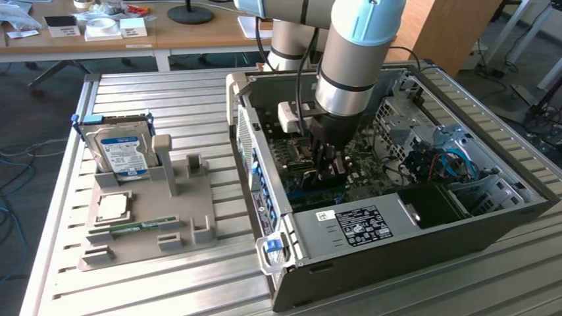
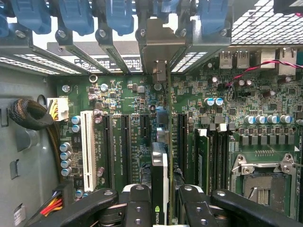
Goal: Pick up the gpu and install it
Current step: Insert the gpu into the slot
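Observation:
My gripper (image 1: 327,170) reaches down into the open computer case (image 1: 395,227), over the green motherboard (image 1: 373,172). In the wrist view the gripper (image 2: 161,201) is shut on the gpu (image 2: 160,172), which I see edge-on between the black fingers (image 2: 135,201). The card stands upright over the row of black expansion slots (image 2: 124,142) on the motherboard (image 2: 118,92). Its silver end bracket (image 2: 160,45) lies at the rear slot openings of the case. Whether the card's edge is seated in a slot is hidden.
Blue slot latches (image 2: 71,14) line the case's rear wall. A white slot (image 2: 86,146) and the CPU socket (image 2: 262,175) flank the card. Outside the case, a grey holder (image 1: 149,220) carries a hard drive (image 1: 123,155), a processor (image 1: 114,207) and a memory stick (image 1: 131,228).

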You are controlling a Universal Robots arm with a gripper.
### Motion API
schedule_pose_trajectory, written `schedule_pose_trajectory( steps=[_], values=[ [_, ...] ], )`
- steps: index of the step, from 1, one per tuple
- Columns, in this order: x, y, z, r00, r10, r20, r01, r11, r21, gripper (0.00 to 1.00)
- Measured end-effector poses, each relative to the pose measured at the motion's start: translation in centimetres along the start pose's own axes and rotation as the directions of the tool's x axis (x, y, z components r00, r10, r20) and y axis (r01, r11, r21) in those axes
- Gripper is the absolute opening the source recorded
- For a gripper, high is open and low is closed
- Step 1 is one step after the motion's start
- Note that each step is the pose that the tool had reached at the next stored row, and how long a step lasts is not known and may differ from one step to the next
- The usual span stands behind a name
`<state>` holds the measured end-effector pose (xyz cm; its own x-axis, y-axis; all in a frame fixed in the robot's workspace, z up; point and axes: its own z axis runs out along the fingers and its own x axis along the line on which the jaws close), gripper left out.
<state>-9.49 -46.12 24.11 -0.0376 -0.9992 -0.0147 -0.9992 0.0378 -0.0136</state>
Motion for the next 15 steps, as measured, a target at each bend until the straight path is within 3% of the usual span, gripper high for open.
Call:
schedule_pose_trajectory(
  steps=[15],
  values=[
    [0.00, 0.04, 0.16, 1.0000, 0.000, 0.0000, 0.000, 1.0000, 0.0000, 0.27]
  ],
)
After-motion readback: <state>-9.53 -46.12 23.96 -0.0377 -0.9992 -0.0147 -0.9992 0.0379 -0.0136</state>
